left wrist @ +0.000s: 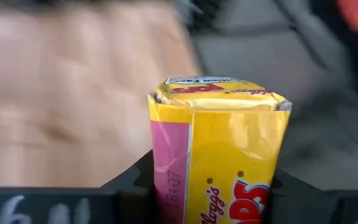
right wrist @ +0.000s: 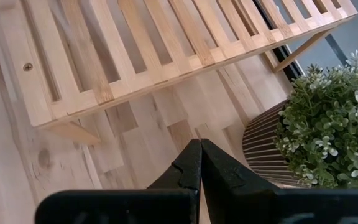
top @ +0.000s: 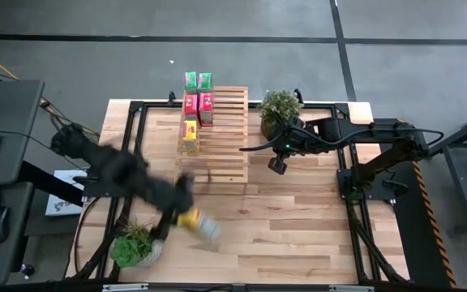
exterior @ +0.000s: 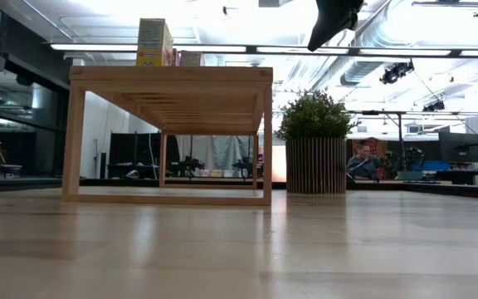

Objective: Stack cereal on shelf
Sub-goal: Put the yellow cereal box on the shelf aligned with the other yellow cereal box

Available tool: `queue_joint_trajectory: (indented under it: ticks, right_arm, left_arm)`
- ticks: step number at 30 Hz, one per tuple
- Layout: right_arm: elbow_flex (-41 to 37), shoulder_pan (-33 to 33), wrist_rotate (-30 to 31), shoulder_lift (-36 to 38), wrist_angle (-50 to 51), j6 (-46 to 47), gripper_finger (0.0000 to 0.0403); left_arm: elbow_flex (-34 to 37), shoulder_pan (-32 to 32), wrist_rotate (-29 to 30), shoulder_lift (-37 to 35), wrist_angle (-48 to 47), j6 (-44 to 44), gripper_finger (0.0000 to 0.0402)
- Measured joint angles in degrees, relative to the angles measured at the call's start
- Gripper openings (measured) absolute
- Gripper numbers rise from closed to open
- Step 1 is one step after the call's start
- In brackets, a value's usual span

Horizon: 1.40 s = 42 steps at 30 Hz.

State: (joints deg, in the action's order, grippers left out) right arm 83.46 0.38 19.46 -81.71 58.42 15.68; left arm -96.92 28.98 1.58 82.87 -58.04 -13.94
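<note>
Left gripper (top: pixel 186 217) clamped on 1 yellow cereal box (left wrist: pixel 219 149), high over the table's near-left part beside a potted plant (top: pixel 134 246). Right gripper (right wrist: pixel 199 163) pressed closed, empty, hovering beside the slatted shelf (top: pixel 225 134), where 5 boxes (top: pixel 197 109) sit along its left edge.

Five cereal boxes (top: pixel 196 107) fill the shelf's (top: pixel 227 138) left edge; its remaining slats lie bare. One potted plant (top: pixel 280 107) crowds the shelf's right side, another (top: pixel 133 242) the surface's (top: pixel 298 235) near-left corner. The surface's middle and near-right stand open.
</note>
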Motion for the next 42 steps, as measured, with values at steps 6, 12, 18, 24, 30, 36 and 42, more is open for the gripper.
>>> queue_joint_trajectory:
  ticks: [6,12,18,24,30,36,42]
  right_arm:
    - [0.00,0.00,1.61,-0.02,-0.91,0.78,0.0000]
    - [0.00,-0.02,1.75,-0.02,-3.02,0.96,0.0000]
    - [0.00,-0.01,1.83,-0.02,-3.59,1.40,0.0000]
    - [0.00,-0.01,2.45,-0.02,-3.64,2.05,0.0000]
    - [0.00,-0.01,2.97,-0.02,-3.64,2.05,0.0000]
    - [0.00,-0.02,2.97,-0.02,-3.61,1.86,0.0000]
    - [0.00,0.00,2.95,-0.02,-3.44,2.03,0.0000]
  left_arm:
    - [-23.34,-14.72,9.95,8.15,-15.02,11.30,0.0121]
    - [-35.51,-25.02,10.61,19.61,-29.78,12.36,0.0122]
    - [-35.97,-30.06,10.62,25.51,-31.56,11.49,0.0122]
    - [-35.98,-31.92,10.85,28.19,-31.93,11.59,0.0122]
    - [-36.02,-32.38,11.66,27.93,-31.98,12.07,0.0122]
    - [-36.02,-33.16,10.50,27.74,-31.98,11.22,0.0122]
    - [-35.87,-33.68,9.15,26.82,-31.96,10.08,0.0122]
